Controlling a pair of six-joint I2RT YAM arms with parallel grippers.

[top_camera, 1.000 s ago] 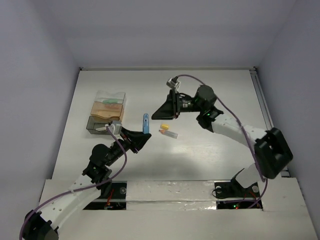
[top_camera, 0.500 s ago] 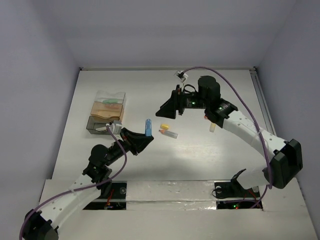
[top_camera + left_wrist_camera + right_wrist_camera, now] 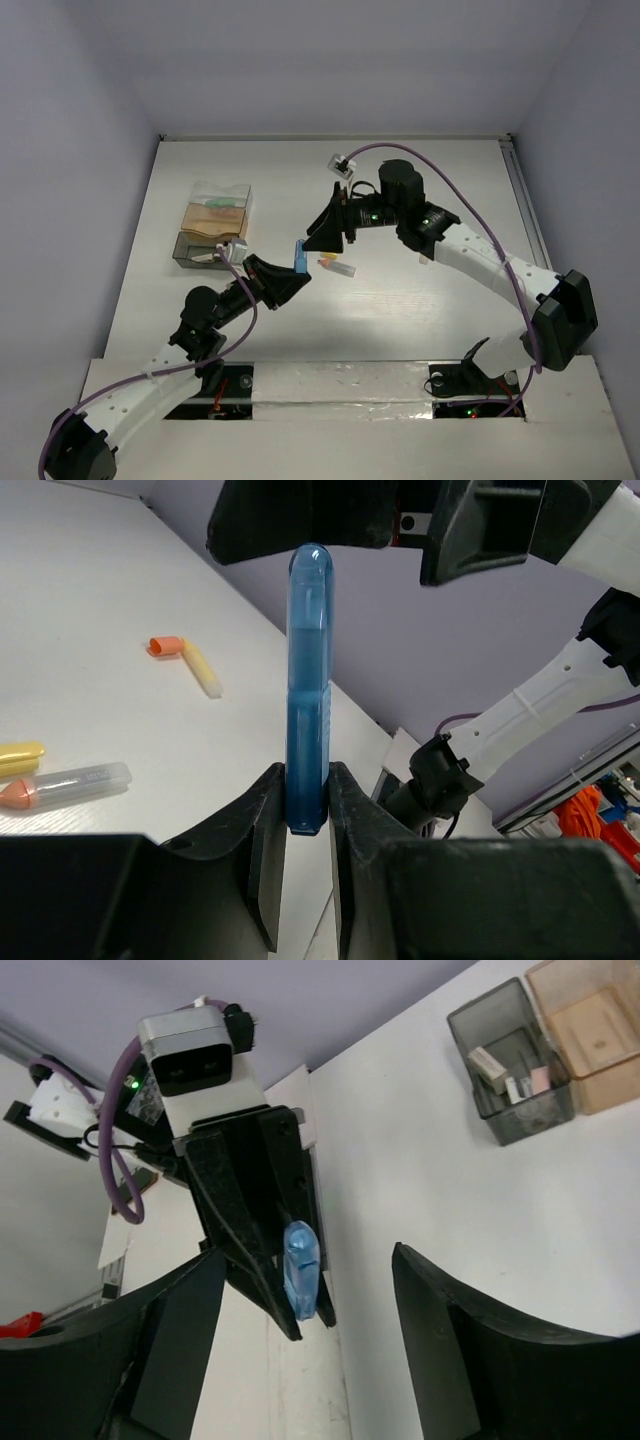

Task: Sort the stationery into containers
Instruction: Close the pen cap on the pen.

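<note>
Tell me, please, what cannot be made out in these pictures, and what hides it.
- Left wrist view: lower end of the blue piece, hidden between the fingers of the left pincer.
- Left wrist view: the yellow piece, cut off by the left edge.
- Top view: contents of the grey compartment, too small to name.

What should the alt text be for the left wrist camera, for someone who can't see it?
The left gripper holds a blue stationery piece upright, its tip up by the right gripper's open fingers. On the white table lie an orange-capped yellow piece and a clear tube.
</note>
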